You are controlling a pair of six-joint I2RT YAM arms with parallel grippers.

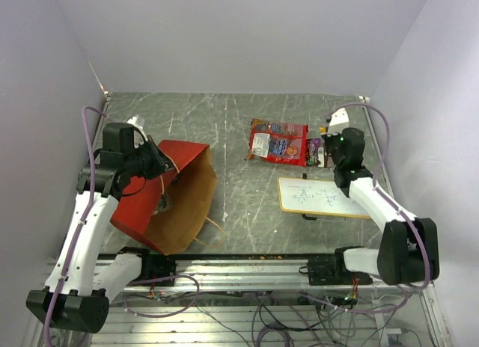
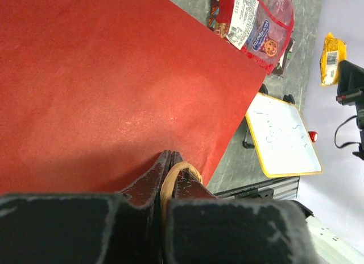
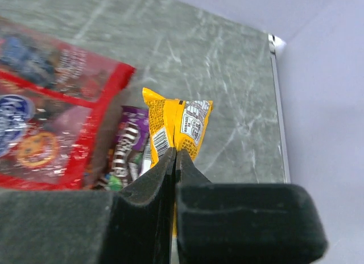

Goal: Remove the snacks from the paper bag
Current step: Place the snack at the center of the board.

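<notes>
Left end effector (image 2: 169,157) has its fingers pressed together on a thin tan handle (image 2: 181,168) of the paper bag (image 1: 174,197), right at the bag's red outer face. The bag lies tilted on the left side of the desk (image 1: 232,115), its brown inside turned toward the middle of the desk. A small pale shape (image 1: 163,205) shows within, too unclear to name. The second handle loop (image 1: 215,232) trails on the desk beside the mouth.

Right end effector (image 3: 175,153) is closed tight, pinching a yellow packet (image 3: 177,123) by its lower edge and holding it upright above the desk, close to the far right corner. Just beside that packet lies a dark purple packet (image 3: 128,143), partly tucked against the large flat red bag (image 1: 278,141), which rests face up in the middle of the desk.

Nearer than these snacks sits a yellow-framed white board (image 1: 322,197), under the right forearm. The left wall stands close behind the left arm, and the right wall is close beside the right end effector. Bare desk stretches between the paper bag and the red bag, and along the far edge.
</notes>
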